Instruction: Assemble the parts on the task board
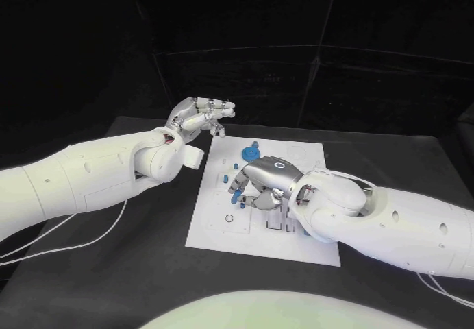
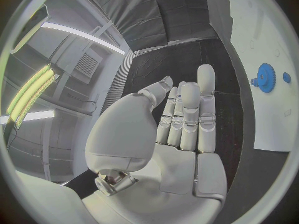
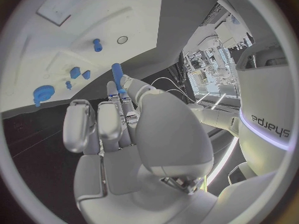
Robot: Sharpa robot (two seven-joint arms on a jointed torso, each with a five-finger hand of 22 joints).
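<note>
The white task board (image 1: 308, 156) lies in the middle of the black table. My right hand (image 1: 265, 175) hovers over the board's middle and pinches a blue peg (image 3: 116, 73) between thumb and a finger; the peg's tip (image 1: 237, 198) shows below the hand. A blue gear (image 1: 250, 151) sits on the far part of the board, also seen as the gear (image 2: 266, 77) and the gear (image 3: 42, 93). Small blue parts (image 3: 79, 73) lie near it, and a short blue peg (image 3: 96, 45) stands alone. My left hand (image 1: 201, 114) is raised beyond the board's far left corner, fingers apart, holding nothing.
A round hole (image 1: 229, 218) is in the board's near left part, with rectangular slots (image 1: 279, 221) beside it under my right arm. Black table (image 1: 118, 274) surrounds the board. White cables (image 1: 59, 247) trail from my left arm.
</note>
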